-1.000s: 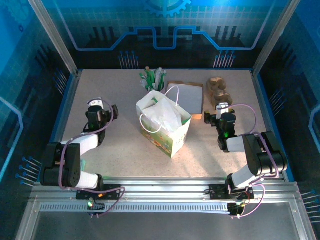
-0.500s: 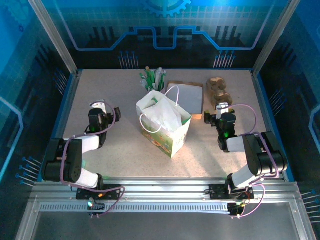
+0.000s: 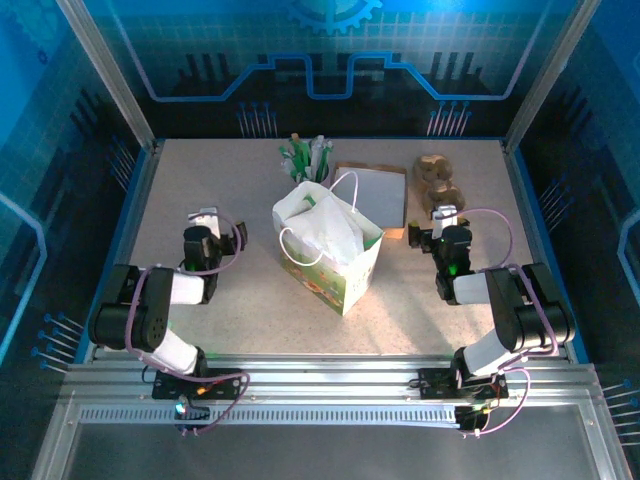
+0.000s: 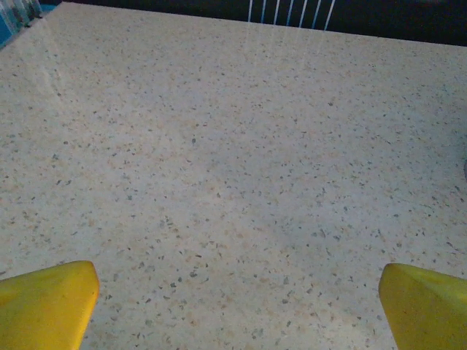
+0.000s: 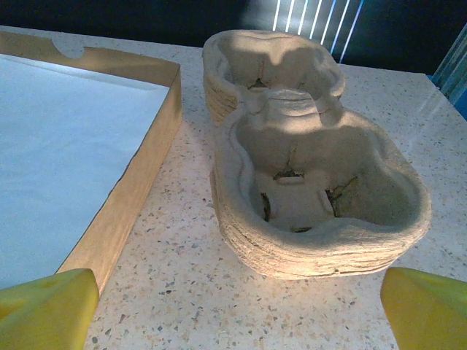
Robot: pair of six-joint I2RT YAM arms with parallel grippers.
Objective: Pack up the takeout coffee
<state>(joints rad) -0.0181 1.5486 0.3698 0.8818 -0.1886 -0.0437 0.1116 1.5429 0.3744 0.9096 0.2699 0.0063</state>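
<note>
Coffee cup: whether it lies inside the bag (image 3: pixel 325 250) at frame centre I cannot tell, since the bag's crumpled white top hides its inside. Bare tabletop (image 3: pixel 230 180) runs wide on the left up to the blue rim (image 3: pixel 135 215), and there the left tool (image 3: pixel 205 218) hangs with its yellow fingers (image 4: pixel 44 302) spread apart over bare surface. The right tool (image 3: pixel 443 215), likewise gaping and empty, sits just right of the tray (image 3: pixel 372 190) corner and below the pulp carriers (image 3: pixel 440 178). Counted: one bag, one tray, one cup of sticks (image 3: pixel 308 160), one carrier stack, two tools.
</note>
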